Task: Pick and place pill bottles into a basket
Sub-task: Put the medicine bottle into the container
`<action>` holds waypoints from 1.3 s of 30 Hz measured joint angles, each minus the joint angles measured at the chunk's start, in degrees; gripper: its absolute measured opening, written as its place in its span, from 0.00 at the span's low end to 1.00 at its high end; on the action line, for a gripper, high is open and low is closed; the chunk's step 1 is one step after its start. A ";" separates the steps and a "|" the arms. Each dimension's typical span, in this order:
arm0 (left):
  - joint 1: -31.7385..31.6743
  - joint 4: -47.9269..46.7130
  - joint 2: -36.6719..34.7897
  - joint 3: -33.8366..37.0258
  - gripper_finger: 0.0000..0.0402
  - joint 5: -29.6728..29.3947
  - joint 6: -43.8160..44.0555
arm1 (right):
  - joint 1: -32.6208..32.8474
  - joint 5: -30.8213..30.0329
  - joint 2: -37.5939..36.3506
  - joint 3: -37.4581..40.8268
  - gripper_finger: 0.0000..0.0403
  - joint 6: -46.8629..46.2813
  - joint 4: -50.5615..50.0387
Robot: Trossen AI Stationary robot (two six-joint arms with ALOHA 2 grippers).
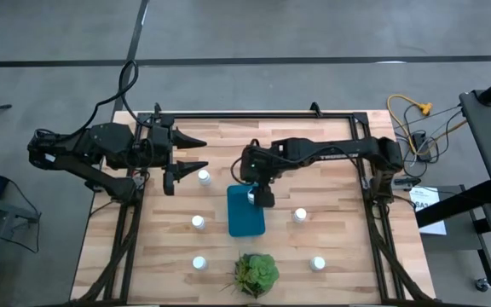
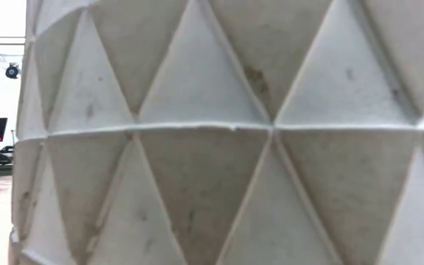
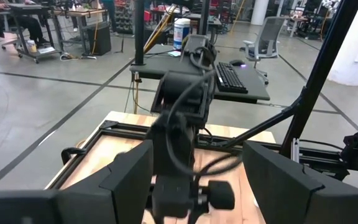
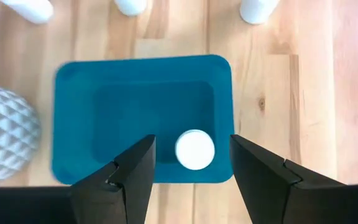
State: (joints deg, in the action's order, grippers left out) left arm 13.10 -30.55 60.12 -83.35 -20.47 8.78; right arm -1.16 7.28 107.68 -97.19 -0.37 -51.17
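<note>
One pill bottle stands in the basket at its 1 o'clock corner, right gripper open and empty above it. Probably light, rigid, slick; pinch the sides.

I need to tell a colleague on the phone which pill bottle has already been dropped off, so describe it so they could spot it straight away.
Find the teal basket in the middle of the wooden table, just behind the green plant. The right gripper hangs open directly over it, and one white pill bottle stands inside. It is the only bottle within the basket's walls; the others sit out on bare wood.
</note>
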 joint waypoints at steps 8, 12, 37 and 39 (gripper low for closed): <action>0.00 0.00 -0.02 0.00 0.57 0.00 -0.13 | 0.15 3.10 -3.38 -0.04 0.54 -4.58 -3.96; 0.00 -0.12 -0.16 0.00 0.57 0.02 -0.24 | 0.16 3.33 -3.85 -0.47 0.63 -7.10 -4.11; 0.05 -2.93 -5.51 0.00 0.57 2.17 2.95 | 5.20 1.47 -3.95 -17.13 0.68 -12.12 -12.74; 0.03 -2.95 -5.53 0.00 0.57 2.19 3.01 | 5.28 1.43 -3.94 -17.81 0.68 -11.66 -15.75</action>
State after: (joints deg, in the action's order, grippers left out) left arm 13.13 -33.50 54.59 -83.35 -18.28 11.79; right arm 4.12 8.71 103.74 -115.00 -12.03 -66.92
